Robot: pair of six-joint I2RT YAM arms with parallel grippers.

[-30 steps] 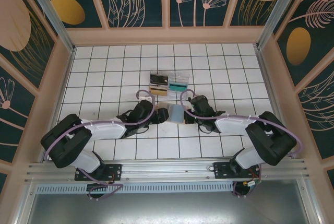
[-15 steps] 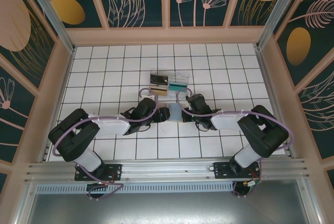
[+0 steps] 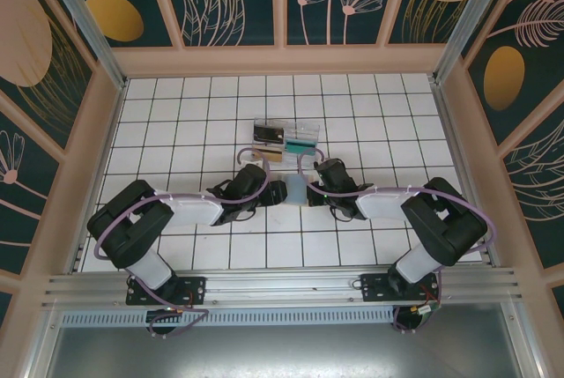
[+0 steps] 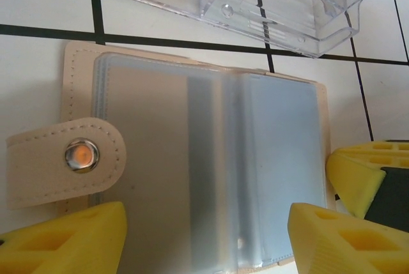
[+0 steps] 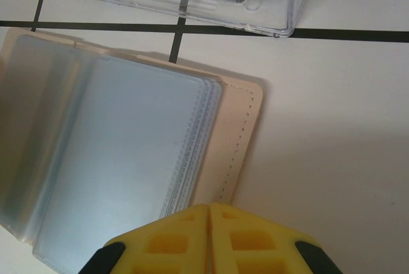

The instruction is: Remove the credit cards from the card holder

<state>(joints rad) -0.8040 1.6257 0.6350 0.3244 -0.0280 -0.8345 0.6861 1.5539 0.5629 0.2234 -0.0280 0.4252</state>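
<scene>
The card holder (image 4: 211, 165) lies open on the tiled floor, tan outside with blue-grey see-through sleeves, and its snap tab (image 4: 64, 159) is folded over the left page. From above, the card holder (image 3: 297, 191) sits between both grippers. My left gripper (image 4: 204, 229) is open, with one yellow finger at each side of the holder's near edge. My right gripper (image 5: 211, 223) is shut, tips together on the tan right border of the card holder (image 5: 128, 152). I cannot make out any credit cards inside the sleeves.
A clear plastic compartment tray (image 3: 286, 137) stands just beyond the holder, with an orange-brown flat piece and a teal one inside. The tray's wall (image 4: 268, 18) is close to the holder's far edge. The tip of the right gripper's finger (image 4: 358, 172) shows beside the holder.
Both arms have drawn in toward the card holder over the last second. The left jaws have narrowed a little. The right gripper stays shut.
</scene>
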